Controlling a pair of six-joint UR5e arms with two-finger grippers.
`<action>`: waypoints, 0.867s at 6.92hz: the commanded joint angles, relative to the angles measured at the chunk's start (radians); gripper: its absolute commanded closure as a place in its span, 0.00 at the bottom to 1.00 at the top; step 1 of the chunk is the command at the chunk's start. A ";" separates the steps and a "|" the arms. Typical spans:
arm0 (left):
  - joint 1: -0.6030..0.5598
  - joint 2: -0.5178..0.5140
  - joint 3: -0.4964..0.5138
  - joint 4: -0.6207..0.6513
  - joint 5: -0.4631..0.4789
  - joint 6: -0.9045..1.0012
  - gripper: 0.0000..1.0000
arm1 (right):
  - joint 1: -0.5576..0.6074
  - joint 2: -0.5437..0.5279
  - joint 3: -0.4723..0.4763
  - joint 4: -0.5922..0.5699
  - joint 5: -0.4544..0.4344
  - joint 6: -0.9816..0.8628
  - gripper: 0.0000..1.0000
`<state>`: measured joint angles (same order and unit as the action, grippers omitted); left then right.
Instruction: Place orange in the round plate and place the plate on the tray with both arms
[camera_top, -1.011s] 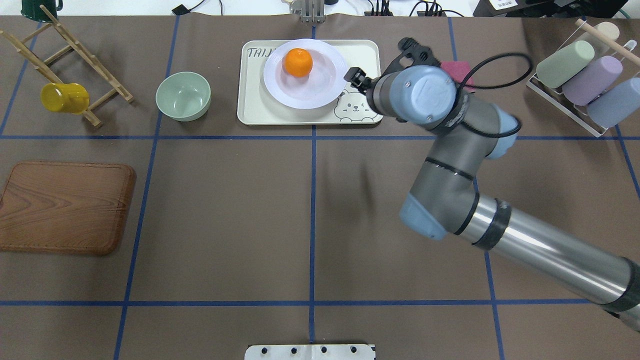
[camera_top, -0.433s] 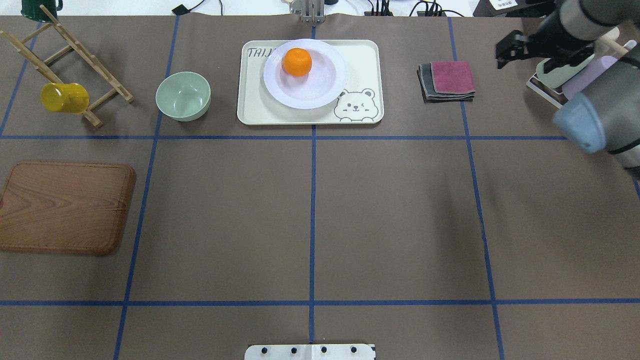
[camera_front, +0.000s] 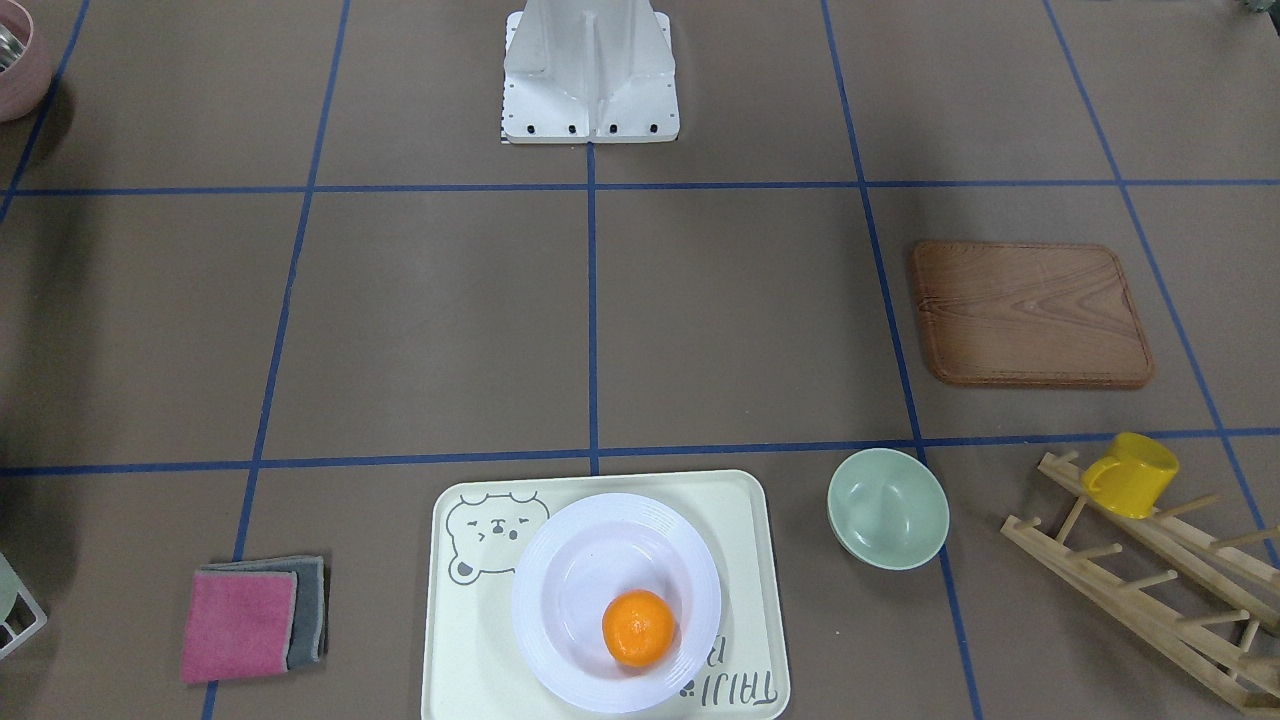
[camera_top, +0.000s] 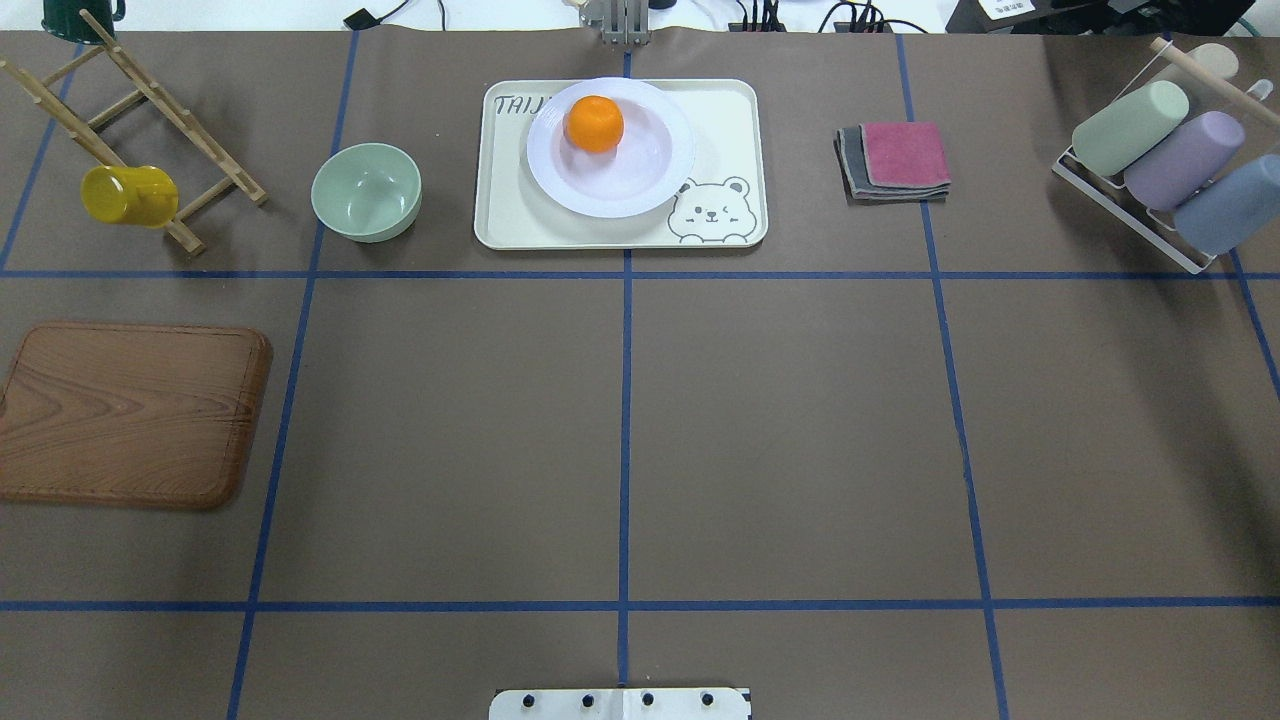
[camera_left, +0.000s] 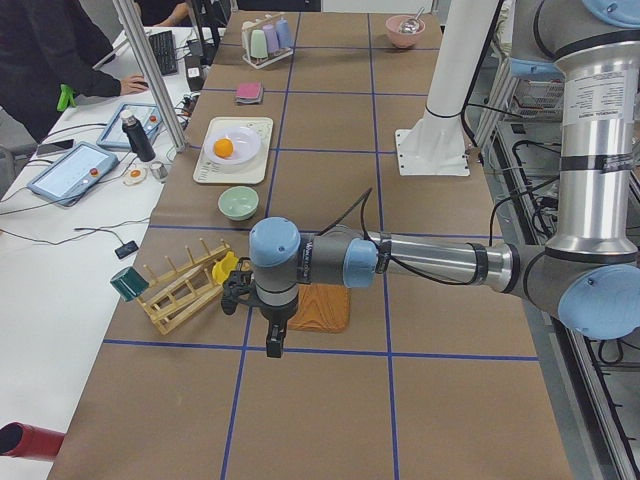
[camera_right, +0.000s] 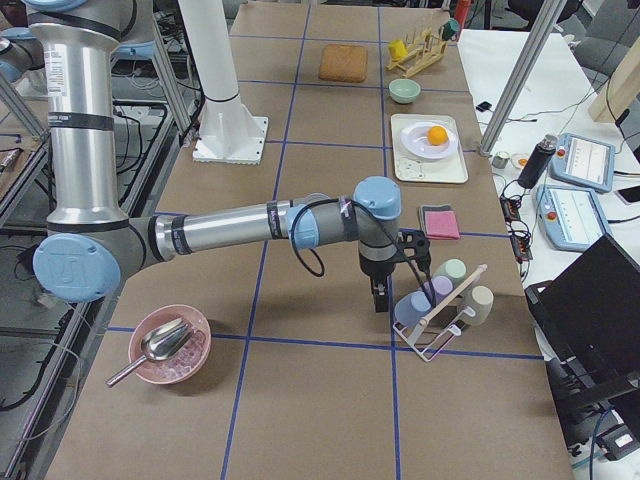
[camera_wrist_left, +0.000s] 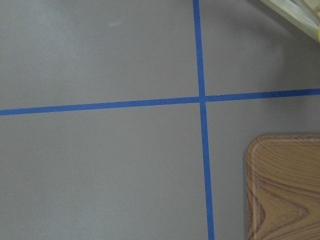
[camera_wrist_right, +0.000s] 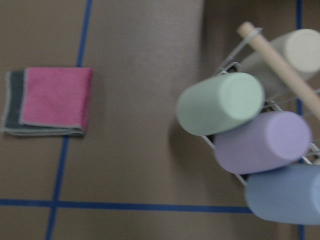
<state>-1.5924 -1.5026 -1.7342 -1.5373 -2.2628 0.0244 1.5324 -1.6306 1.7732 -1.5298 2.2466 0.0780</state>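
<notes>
The orange (camera_top: 594, 124) lies in the white round plate (camera_top: 620, 196), toward its far side. The plate rests on the cream tray (camera_top: 730, 110) with the bear drawing. The front view shows the same: orange (camera_front: 638, 628), plate (camera_front: 560, 560), tray (camera_front: 745, 560). Neither arm touches them, and neither appears in the overhead or front view. My left gripper (camera_left: 273, 343) hangs over the table near the wooden board. My right gripper (camera_right: 379, 298) points down beside the cup rack. I cannot tell whether either is open or shut. No fingers show in the wrist views.
A pale green bowl (camera_top: 366, 192) sits left of the tray, and folded pink and grey cloths (camera_top: 895, 160) lie to its right. There is a wooden board (camera_top: 130, 415), a yellow mug (camera_top: 128, 195) on a wooden rack (camera_top: 150, 95), a cup rack (camera_top: 1170, 170), and a pink bowl (camera_right: 168, 345).
My right arm has pulled away from the plate's right side, swung right and left the overhead view. The plate, orange and tray have stayed put.
</notes>
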 joint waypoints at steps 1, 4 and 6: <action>0.000 0.008 -0.001 0.000 0.000 0.000 0.02 | 0.046 -0.106 0.009 0.011 0.010 -0.060 0.00; 0.000 0.028 -0.002 0.000 -0.007 0.002 0.02 | 0.046 -0.118 0.000 0.010 0.014 -0.053 0.00; 0.000 0.044 -0.002 0.000 -0.007 0.002 0.02 | 0.046 -0.117 -0.003 0.010 0.013 -0.047 0.00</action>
<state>-1.5923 -1.4699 -1.7364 -1.5370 -2.2699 0.0260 1.5784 -1.7468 1.7723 -1.5202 2.2600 0.0272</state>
